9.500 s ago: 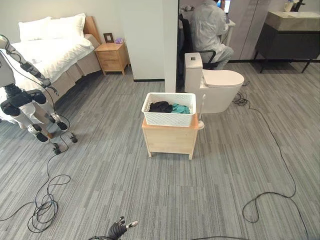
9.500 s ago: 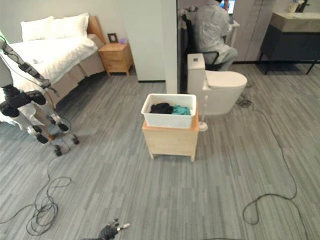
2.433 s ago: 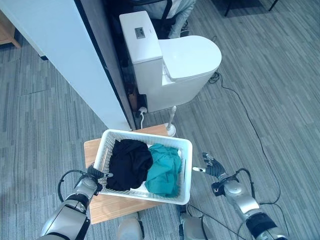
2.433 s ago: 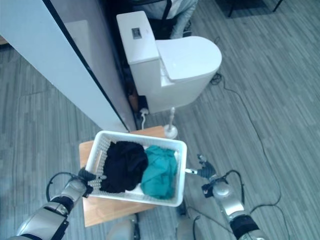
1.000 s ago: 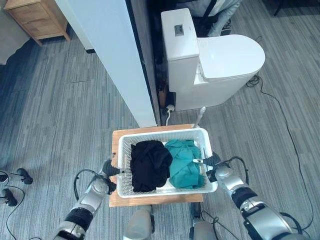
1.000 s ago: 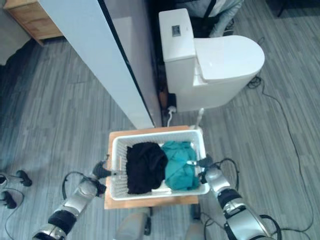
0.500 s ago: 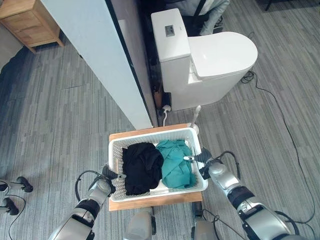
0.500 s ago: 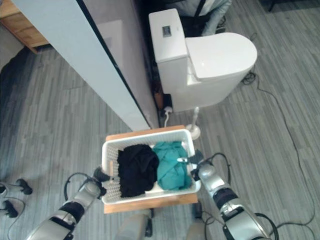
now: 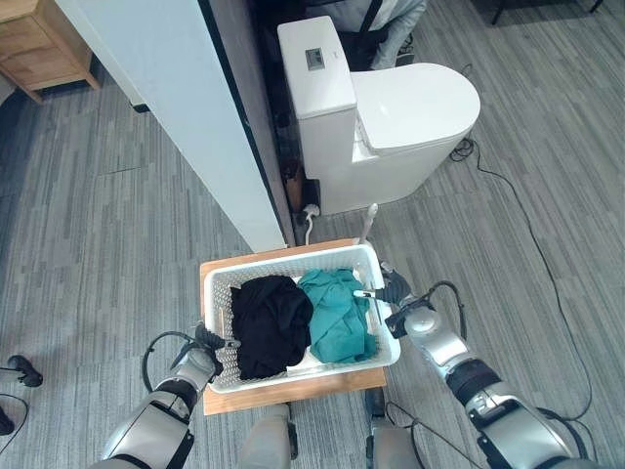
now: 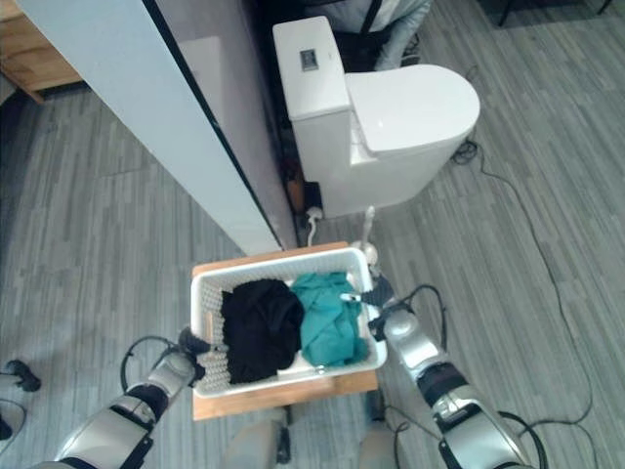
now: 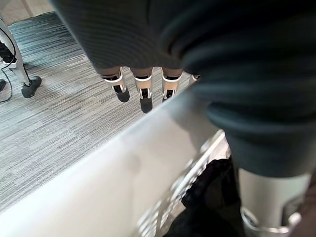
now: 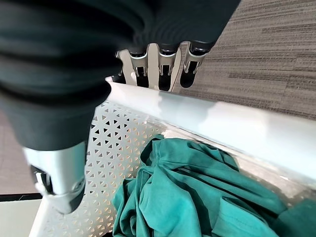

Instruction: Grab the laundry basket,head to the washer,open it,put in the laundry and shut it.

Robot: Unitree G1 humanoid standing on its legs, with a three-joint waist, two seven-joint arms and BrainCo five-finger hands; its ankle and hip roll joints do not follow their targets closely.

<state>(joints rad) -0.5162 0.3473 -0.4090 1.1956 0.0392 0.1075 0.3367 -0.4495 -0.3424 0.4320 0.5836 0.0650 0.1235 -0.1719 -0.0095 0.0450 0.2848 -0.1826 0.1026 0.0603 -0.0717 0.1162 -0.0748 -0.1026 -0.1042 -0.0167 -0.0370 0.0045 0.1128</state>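
Observation:
A white perforated laundry basket (image 9: pixel 288 261) sits on a low wooden stand (image 9: pixel 293 393), holding a black garment (image 9: pixel 269 322) and a teal garment (image 9: pixel 337 311). My left hand (image 9: pixel 200 360) is at the basket's left rim (image 11: pixel 123 163); its fingers (image 11: pixel 143 91) hang down outside and its thumb (image 11: pixel 266 197) is inside by the black cloth. My right hand (image 9: pixel 395 293) straddles the right rim (image 12: pixel 222 123) the same way, with fingers (image 12: pixel 160 66) outside and the thumb (image 12: pixel 59 177) inside above the teal garment (image 12: pixel 187 192).
A white toilet (image 9: pixel 391 107) stands just beyond the stand, with a toilet brush (image 9: pixel 366 220) at its base. A white partition wall (image 9: pixel 166 107) ends near the middle of the basket's far side. A person (image 9: pixel 381 12) sits behind the toilet. Grey striped floor lies on both sides.
The view has shifted a lot. Both hands have moved onto the basket's rims and the basket rests on the stand as before.

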